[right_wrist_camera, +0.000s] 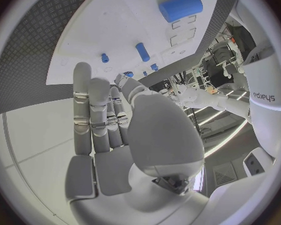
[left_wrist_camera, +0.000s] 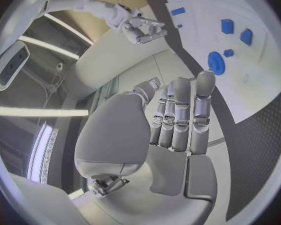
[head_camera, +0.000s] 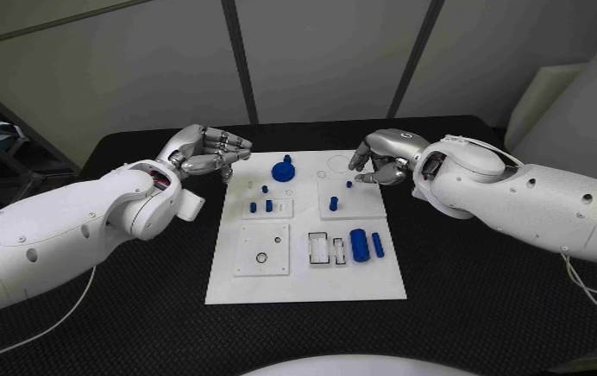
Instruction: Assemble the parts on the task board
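1. Both hands are hovering at the far end of the task board (head_camera: pixel 304 285), one on either side, and neither is holding a part. To my eye the work is sitting between steps: a reach is being set up, not a placement.

2. The left hand (head_camera: pixel 209 153) is hanging just off the board's far left corner, fingers (left_wrist_camera: pixel 181 112) lying straight and close together with nothing in them. The right hand (head_camera: pixel 386 159) is poised over the far right corner, fingers loosely curled, tips just beside a small blue peg (head_camera: pixel 348 184) standing in its block; I cannot tell if they are touching it.

3. The parts are all resting on the board: a blue gear (head_camera: pixel 284 170) near the far edge, short pegs in the two middle blocks, and a blue cylinder (head_camera: pixel 360 245) lying beside a slimmer blue pin (head_camera: pixel 377 244) on the right.

4. The next move, I'd judge, is calling for the right hand to drop and pinch a loose piece, then line it up squarely over its hole.

5. The left wrist view is showing the left palm bare and the gear (left_wrist_camera: pixel 216 63) beyond the fingertips, which the head view also shows in full. The right wrist view is showing the cylinder (right_wrist_camera: pixel 180 7) well apart from that hand.
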You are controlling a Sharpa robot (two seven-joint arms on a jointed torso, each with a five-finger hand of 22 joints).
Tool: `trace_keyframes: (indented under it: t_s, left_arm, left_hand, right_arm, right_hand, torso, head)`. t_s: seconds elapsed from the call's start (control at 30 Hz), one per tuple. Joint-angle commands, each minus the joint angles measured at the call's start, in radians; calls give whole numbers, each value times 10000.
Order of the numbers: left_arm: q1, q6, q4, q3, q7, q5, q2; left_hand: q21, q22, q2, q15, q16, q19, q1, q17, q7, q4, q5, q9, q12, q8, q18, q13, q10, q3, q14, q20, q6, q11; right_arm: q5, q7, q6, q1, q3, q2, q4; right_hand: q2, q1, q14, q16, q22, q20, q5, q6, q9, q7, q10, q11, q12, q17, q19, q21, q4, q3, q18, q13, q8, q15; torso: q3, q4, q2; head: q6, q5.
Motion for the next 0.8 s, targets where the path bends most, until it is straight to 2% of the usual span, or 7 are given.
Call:
trace_keyframes:
  t_s: [0.03, 0.23, 0.33, 0.53, 0.67, 0.8]
  left_arm:
    - [-37, -211, 256, 6, 1219, 2703, -87]
    - [-127, -177, 602, 5, 1420, 3259, -250]
    - [-139, -170, 650, 5, 1451, 3331, -286]
    - [-151, -143, 725, 6, 1481, 3409, -334]
    - [-156, -125, 758, 6, 1475, 3421, -352]
    - [-161, -112, 762, 6, 1455, 3428, -368]
  left_hand:
    - [-64, -46, 114, 10, -42, -83, 33, -17, -4, -21, -6, 4, 62, 65, 291, 30, 45, -72, -90, 4, 93, -15]
    - [-140, -95, 139, 3, -49, -97, 76, -31, -10, -44, 1, 1, 113, 76, 299, 58, 42, -88, -103, -2, 93, -27]
    - [-162, -109, 146, 1, -50, -100, 89, -35, -10, -51, 3, -1, 128, 79, 302, 66, 37, -94, -106, -4, 91, -28]
    - [-198, -131, 149, 1, -51, -110, 91, -37, -9, -52, 3, -2, 135, 81, 307, 70, 35, -98, -108, -5, 91, -27]
    - [-227, -149, 152, 1, -52, -118, 92, -40, -6, -53, 2, -3, 144, 81, 311, 75, 32, -104, -112, -6, 89, -26]
    - [-299, -193, 154, 3, -56, -140, 94, -45, 2, -54, 2, -6, 155, 81, 322, 82, 20, -116, -120, -8, 81, -22]
  right_arm:
    - [-1278, -538, -60, -50, -11, 77, 24]
    - [-1605, -708, -83, -191, -38, 321, -106]
    - [-1658, -759, -7, -214, -53, 421, -190]
    - [-1701, -836, 247, -234, -244, 586, -401]
    - [-1741, -869, 285, -239, -293, 671, -498]
    - [-1824, -927, 178, -243, -319, 764, -582]
  right_hand:
    - [-110, -25, 417, 422, 438, 54, -61, -121, -22, 5, -170, 32, -16, 402, 21, 418, 23, 74, -74, -5, -56, 86]
    - [-223, -47, 372, 1320, 1400, 159, -62, -339, -41, 93, -521, 137, 10, 1265, -22, 1324, 51, 171, -152, -9, -53, 165]
    - [-230, -37, 348, 1474, 1574, 179, -55, -374, -41, 107, -565, 149, 11, 1403, -49, 1494, 50, 202, -161, -9, -54, 173]
    - [-216, -5, 332, 1876, 2072, 218, -41, -407, -33, 134, -614, 167, 22, 1797, -44, 1948, 40, 290, -205, -8, -47, 191]
    - [-200, 22, 332, 2047, 2271, 229, -33, -404, -28, 138, -618, 169, 28, 1962, -41, 2133, 29, 351, -222, -7, -43, 192]
    - [-164, 49, 325, 2166, 2439, 237, -13, -394, -23, 143, -616, 172, 31, 2068, -37, 2287, 23, 433, -237, -8, -39, 190]
  torso:
    - [-5, 4, 16]
    - [8, 5, 39]
    - [0, 7, 35]
    - [-6, 12, 37]
    - [15, 3, 43]
    - [10, -5, 27]
  head:
    - [26, 11]
    - [4, 64]
    - [-11, 66]
    - [-68, 88]
    - [-91, 115]
    - [-124, 122]
